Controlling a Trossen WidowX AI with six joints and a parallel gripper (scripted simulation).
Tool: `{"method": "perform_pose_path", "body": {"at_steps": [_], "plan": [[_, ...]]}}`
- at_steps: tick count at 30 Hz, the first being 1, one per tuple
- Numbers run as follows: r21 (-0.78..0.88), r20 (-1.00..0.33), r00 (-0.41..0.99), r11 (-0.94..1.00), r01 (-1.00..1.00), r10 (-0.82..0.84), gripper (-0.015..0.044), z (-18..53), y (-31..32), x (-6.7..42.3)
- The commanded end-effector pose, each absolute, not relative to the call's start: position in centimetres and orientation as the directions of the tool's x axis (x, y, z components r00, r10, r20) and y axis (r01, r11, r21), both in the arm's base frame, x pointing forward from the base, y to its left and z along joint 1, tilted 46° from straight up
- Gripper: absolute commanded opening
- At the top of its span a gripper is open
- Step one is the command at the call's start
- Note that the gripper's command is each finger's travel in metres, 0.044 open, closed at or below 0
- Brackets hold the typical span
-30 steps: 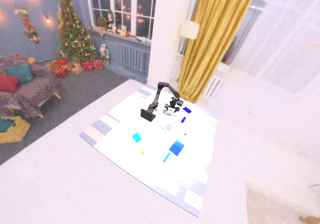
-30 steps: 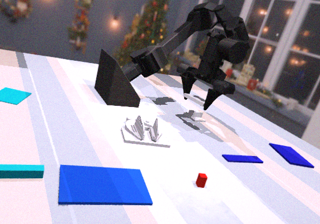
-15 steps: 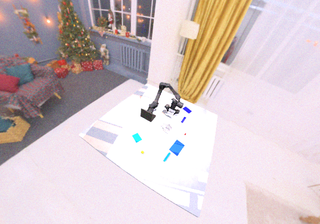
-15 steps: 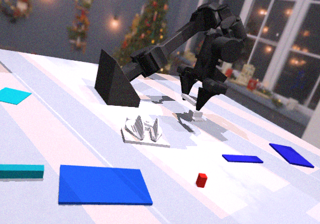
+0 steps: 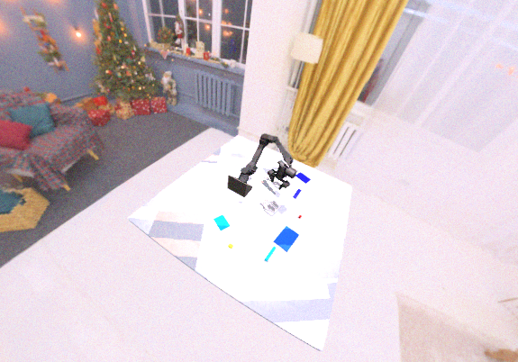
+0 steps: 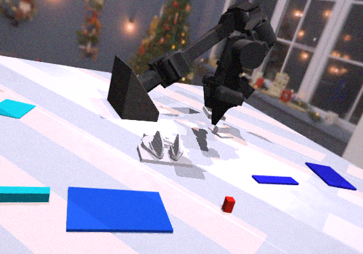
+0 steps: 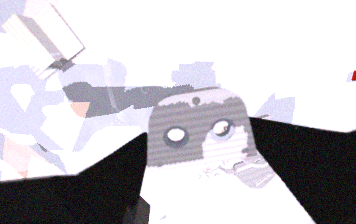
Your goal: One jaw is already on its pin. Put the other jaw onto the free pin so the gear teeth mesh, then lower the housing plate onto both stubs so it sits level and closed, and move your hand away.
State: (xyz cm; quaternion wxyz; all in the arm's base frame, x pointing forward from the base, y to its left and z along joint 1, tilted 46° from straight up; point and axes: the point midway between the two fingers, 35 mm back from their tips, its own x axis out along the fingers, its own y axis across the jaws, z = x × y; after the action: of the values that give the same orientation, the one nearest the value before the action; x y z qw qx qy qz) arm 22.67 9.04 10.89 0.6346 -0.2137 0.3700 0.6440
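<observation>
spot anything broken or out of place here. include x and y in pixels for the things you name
Nothing clearly damaged or spilled. One small pale part (image 6: 223,131) lies apart from the pale base (image 5: 268,212) (image 6: 165,162), which may just mean it awaits assembly.

Rounded, two-holed pale plate (image 7: 187,114) in the claw (image 5: 277,180) (image 6: 213,118) (image 7: 195,129), apart from pale base (image 6: 165,162) with pointed pieces (image 6: 158,146)

Upper left, blue-grey wall (image 5: 70,54) (image 6: 57,41) with glowing bulbs, decorated green Christmas tree (image 5: 120,58) (image 6: 168,35) beside white-framed window (image 5: 213,27) (image 6: 335,47), then gold curtain (image 5: 343,81) right of centre.

Pale striped tabletop (image 5: 249,266) (image 6: 105,170) with 2 dark-blue slabs (image 5: 303,177) (image 6: 331,175), 1 red block (image 5: 299,216) (image 6: 228,205).
</observation>
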Motion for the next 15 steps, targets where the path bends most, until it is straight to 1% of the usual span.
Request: {"method": "perform_pose_path", "body": {"at_steps": [1,15], "plan": [[0.248,-0.747,-0.102,0.133,-0.959,0.657,0.0351,10.5,8.6,23.0],[0.417,-0.743,-0.106,0.334,-0.845,0.661,0.0351,8.8,6.9,23.8]]}}
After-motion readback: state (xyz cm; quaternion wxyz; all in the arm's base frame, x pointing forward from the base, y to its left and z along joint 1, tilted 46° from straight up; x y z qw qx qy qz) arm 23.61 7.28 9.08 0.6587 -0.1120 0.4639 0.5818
